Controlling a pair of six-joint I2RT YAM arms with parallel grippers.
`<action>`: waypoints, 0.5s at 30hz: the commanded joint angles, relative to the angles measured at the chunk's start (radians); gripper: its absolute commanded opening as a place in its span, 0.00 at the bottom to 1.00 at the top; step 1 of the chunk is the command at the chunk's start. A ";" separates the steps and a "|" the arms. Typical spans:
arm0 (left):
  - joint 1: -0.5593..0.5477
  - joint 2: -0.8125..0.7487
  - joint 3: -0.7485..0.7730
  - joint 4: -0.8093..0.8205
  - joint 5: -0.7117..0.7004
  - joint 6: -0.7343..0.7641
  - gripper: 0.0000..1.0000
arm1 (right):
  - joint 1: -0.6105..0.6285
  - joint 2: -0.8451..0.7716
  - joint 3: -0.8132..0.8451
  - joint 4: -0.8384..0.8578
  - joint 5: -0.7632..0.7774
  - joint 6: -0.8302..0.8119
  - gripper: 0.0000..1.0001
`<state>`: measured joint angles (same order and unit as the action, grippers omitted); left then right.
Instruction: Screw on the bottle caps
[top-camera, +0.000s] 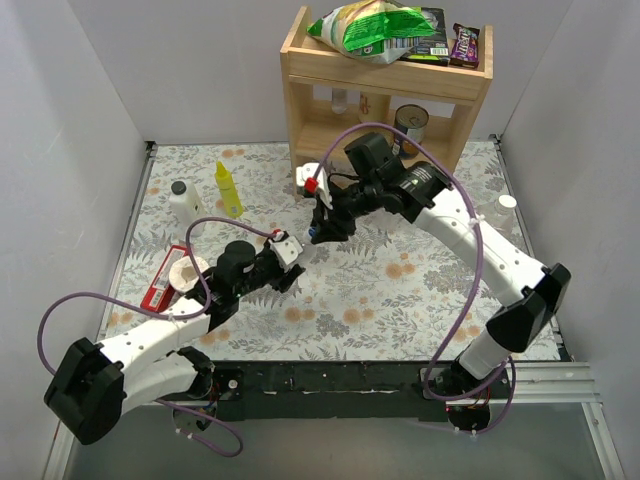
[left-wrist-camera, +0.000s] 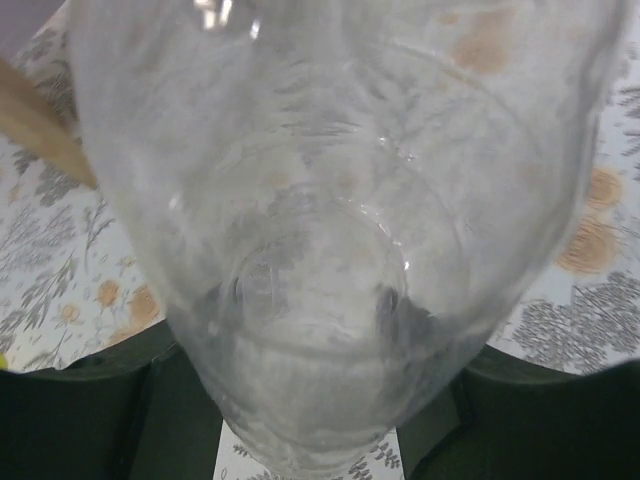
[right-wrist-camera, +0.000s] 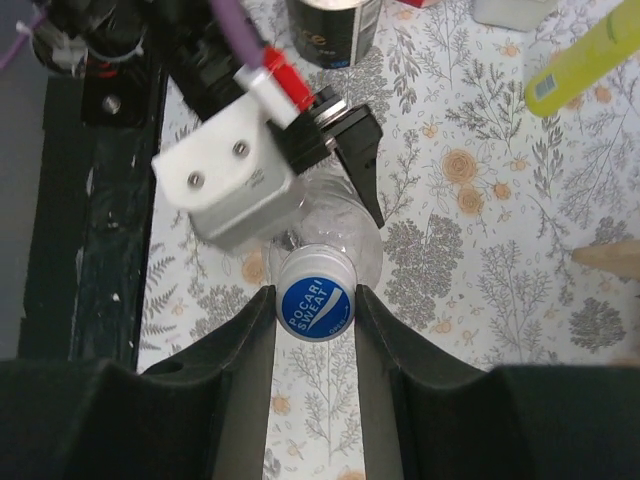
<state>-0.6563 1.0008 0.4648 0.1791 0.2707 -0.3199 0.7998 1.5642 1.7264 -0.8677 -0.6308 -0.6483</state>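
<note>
A clear bottle fills the left wrist view, and my left gripper is shut on its body, one dark finger on each side. In the right wrist view a blue and white bottle cap sits on that bottle's neck. My right gripper is shut on the cap, both fingers pressed against its rim. From above, the right gripper hangs just over the left gripper near the table's middle. The bottle itself hardly shows there.
A yellow squeeze bottle and a white black-capped bottle stand at the back left. A wooden shelf with snacks and a can fills the back. A red packet lies left, and a white-capped bottle stands right.
</note>
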 joint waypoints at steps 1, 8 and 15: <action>-0.022 0.024 0.113 0.224 -0.217 -0.045 0.00 | 0.018 0.152 0.096 -0.077 -0.058 0.369 0.19; -0.023 0.055 0.133 0.109 -0.320 -0.156 0.00 | 0.013 0.161 0.120 -0.068 0.016 0.432 0.27; -0.020 -0.031 0.071 -0.117 0.023 -0.053 0.00 | -0.080 0.093 0.240 -0.189 -0.033 0.086 0.63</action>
<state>-0.6788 1.0435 0.5064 0.1398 0.0826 -0.4271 0.7635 1.7126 1.9114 -0.9405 -0.5808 -0.3794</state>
